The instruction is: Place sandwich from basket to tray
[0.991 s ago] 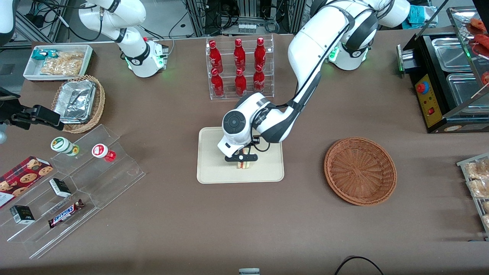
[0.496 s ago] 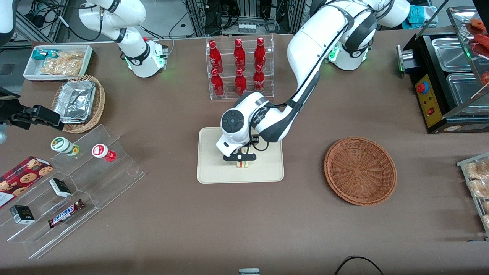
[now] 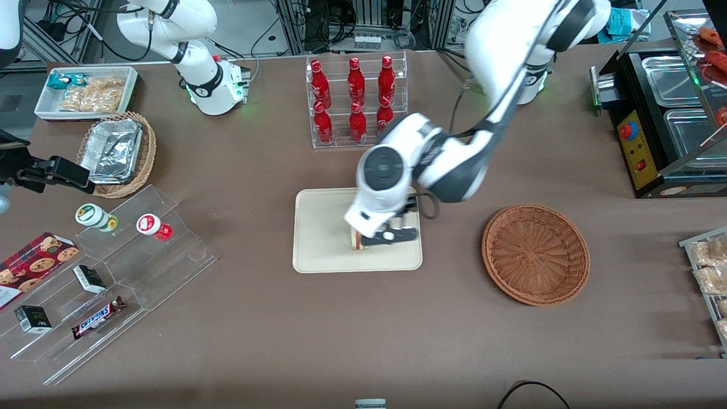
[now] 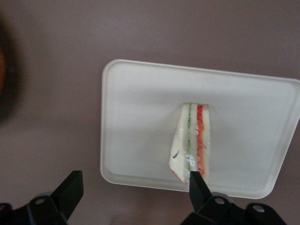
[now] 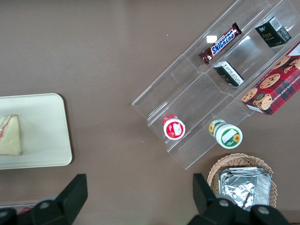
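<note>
Front view: we see the arm's white wrist housing covering most of the sandwich (image 3: 356, 241), which stands on the tray (image 3: 318, 238).
Around: we count 6 red bottles (image 3: 355, 91) in a clear rack farther from the camera; the basket (image 3: 535, 254) sits toward the working arm's end, well apart from the tray.
Sandwich: a clear-wrapped white wedge standing upright on the tray about midway between the long rims, red, green and pale layers along its cut edge.
Gripper (image 4: 133, 190): we see it above the tray, fingers spread wide, gripping nothing.
</note>
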